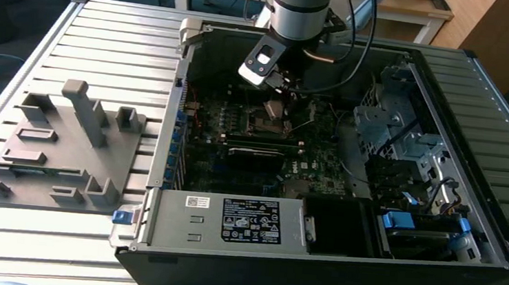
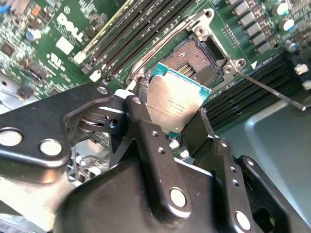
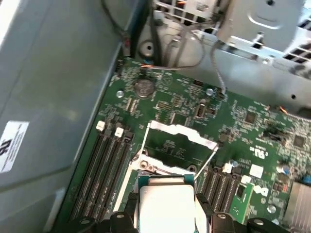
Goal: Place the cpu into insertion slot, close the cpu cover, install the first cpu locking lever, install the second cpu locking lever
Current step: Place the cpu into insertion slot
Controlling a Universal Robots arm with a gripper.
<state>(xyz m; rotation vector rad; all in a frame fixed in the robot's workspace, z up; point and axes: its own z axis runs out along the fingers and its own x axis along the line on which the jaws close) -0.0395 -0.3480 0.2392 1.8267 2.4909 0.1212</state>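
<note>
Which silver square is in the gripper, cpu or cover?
The cpu: solid grey chip held in the gripper at the insertion slot; the cpu cover is the windowed frame, open.

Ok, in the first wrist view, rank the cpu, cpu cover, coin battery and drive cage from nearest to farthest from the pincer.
1. cpu, gripped in the pincer.
2. cpu cover, standing open just ahead.
3. coin battery, farther along the motherboard.
4. drive cage, beyond the motherboard's edge.
</note>
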